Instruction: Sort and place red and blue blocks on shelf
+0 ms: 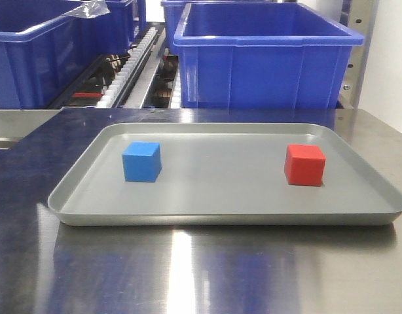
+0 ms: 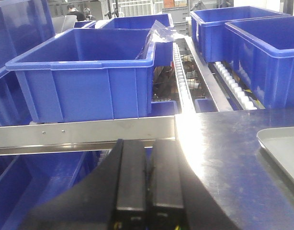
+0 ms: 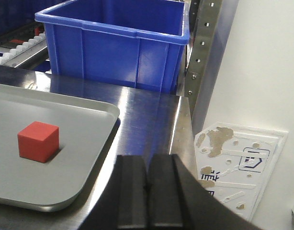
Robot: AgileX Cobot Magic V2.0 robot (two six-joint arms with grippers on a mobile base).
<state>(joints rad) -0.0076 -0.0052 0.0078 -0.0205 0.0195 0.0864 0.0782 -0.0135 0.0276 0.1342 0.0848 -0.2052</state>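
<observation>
A blue block (image 1: 141,161) sits on the left of a grey tray (image 1: 227,208) and a red block (image 1: 304,165) sits on its right. The red block also shows in the right wrist view (image 3: 38,141), left of and ahead of my right gripper (image 3: 147,160). My right gripper is shut and empty above the steel table, off the tray's right edge. My left gripper (image 2: 148,143) is shut and empty at the table's left end, and only the tray's corner (image 2: 281,146) shows to its right. The blue block is out of the left wrist view. Neither gripper shows in the front view.
A large blue bin (image 1: 266,55) stands behind the tray, with another bin (image 1: 50,52) at back left and a roller conveyor (image 1: 126,69) between them. More blue bins (image 2: 84,76) lie ahead of the left gripper. A perforated steel post (image 3: 202,43) and white wall bound the right.
</observation>
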